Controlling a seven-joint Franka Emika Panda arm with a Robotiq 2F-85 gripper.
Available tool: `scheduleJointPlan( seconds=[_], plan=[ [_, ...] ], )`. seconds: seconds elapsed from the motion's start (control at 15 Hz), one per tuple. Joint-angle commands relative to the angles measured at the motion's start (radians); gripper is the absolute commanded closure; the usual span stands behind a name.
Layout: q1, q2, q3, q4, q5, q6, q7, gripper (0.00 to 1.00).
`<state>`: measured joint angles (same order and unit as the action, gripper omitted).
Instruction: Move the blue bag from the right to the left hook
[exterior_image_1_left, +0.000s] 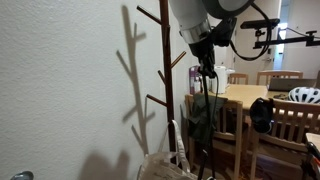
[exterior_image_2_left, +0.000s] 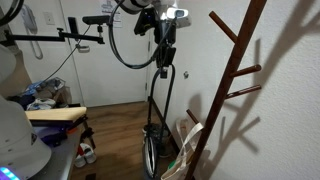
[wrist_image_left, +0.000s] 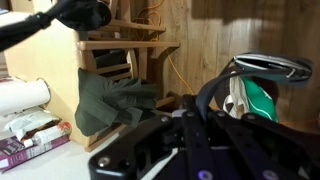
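Note:
My gripper (exterior_image_1_left: 206, 66) (exterior_image_2_left: 163, 62) is up high, beside the wooden coat rack (exterior_image_1_left: 160, 70) (exterior_image_2_left: 232, 80), and is shut on the long thin dark straps (exterior_image_2_left: 155, 100) of the blue bag. The straps hang straight down from it, clear of the rack's hooks. The blue bag (exterior_image_2_left: 150, 152) dangles near the floor, seen edge-on. In the wrist view the strap loop (wrist_image_left: 205, 95) runs between my dark fingers (wrist_image_left: 190, 140), and the bag (wrist_image_left: 255, 100) shows below as a dark blue-grey shape with a pale rim. In an exterior view the straps (exterior_image_1_left: 206, 100) show, but the bag itself is hard to make out.
A cream-white tote bag (exterior_image_2_left: 188, 150) (exterior_image_1_left: 165, 165) sits at the foot of the rack. A wooden table (exterior_image_1_left: 250, 95) with chairs stands close by, one chair draped with a dark green cloth (wrist_image_left: 110, 100).

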<state>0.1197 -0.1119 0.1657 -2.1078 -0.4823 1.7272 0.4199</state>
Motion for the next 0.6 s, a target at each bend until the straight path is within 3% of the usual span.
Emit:
scheduleJointPlan(
  seconds=[0.0,0.53],
  plan=[
    [0.021,-0.034,0.016,0.056,-0.023,-0.119,-0.183,0.97],
    [0.071,-0.124,0.060,0.169,-0.138,-0.404,-0.492,0.97]
  ],
)
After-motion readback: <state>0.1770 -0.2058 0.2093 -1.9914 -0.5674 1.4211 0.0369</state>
